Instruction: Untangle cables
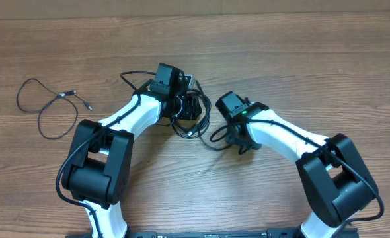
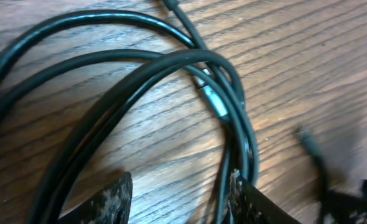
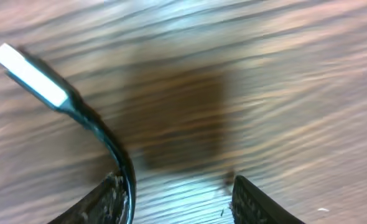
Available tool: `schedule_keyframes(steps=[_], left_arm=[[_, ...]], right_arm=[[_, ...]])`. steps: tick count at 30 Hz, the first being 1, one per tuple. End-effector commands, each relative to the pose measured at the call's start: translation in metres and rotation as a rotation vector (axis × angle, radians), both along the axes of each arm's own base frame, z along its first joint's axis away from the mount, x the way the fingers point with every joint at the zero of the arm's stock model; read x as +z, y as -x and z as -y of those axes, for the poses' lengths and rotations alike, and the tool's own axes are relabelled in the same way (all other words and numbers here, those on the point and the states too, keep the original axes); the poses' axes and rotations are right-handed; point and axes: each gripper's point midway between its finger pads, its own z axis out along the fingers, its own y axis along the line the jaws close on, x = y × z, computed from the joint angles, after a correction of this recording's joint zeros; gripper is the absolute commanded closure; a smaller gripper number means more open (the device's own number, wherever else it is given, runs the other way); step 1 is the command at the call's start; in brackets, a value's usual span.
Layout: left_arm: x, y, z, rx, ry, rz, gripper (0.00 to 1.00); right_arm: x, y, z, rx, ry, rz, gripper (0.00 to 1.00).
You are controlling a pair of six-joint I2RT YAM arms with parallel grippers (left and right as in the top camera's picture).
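Observation:
A tangle of thin black cables (image 1: 200, 123) lies on the wooden table between my two arms. My left gripper (image 1: 187, 109) hangs low over it. In the left wrist view the looped cables (image 2: 140, 62) and a silver plug (image 2: 212, 101) fill the frame. That gripper (image 2: 180, 199) is open, and one strand runs just inside its right finger (image 2: 249, 202). My right gripper (image 1: 237, 137) sits at the tangle's right side. In its wrist view the gripper (image 3: 177, 200) is open. A black cable (image 3: 112, 146) with a white-tipped plug (image 3: 31, 76) runs along its left finger (image 3: 106, 200).
A separate thin black cable (image 1: 49, 106) lies loosely looped at the far left of the table. Thicker black wires run along both white arms. The wooden table (image 1: 301, 59) stretches behind and to the right.

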Motion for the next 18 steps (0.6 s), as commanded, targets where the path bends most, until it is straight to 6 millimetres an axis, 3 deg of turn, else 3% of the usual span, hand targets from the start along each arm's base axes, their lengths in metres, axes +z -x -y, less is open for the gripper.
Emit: schedule_keyframes(steps=[1,4,9,14,18], left_arm=[[-0.006,-0.005,-0.009,0.041,-0.059,0.006,0.49],[-0.007,-0.005,-0.009,0.043,-0.058,0.004,0.49],[0.0,-0.001,0.005,0.003,0.024,-0.01,0.5],[0.008,0.002,0.018,-0.058,0.097,-0.003,0.49],[0.009,0.001,0.02,-0.061,0.109,0.002,0.47]], right_arm=[[-0.019,0.015,0.037,-0.15,0.081,-0.053,0.41],[-0.022,0.019,0.026,-0.15,0.009,-0.094,0.37],[-0.025,0.038,-0.003,0.018,-0.15,-0.225,0.36],[-0.017,0.061,-0.043,0.136,-0.389,-0.351,0.33],[-0.015,0.06,-0.046,0.135,-0.409,-0.354,0.35]])
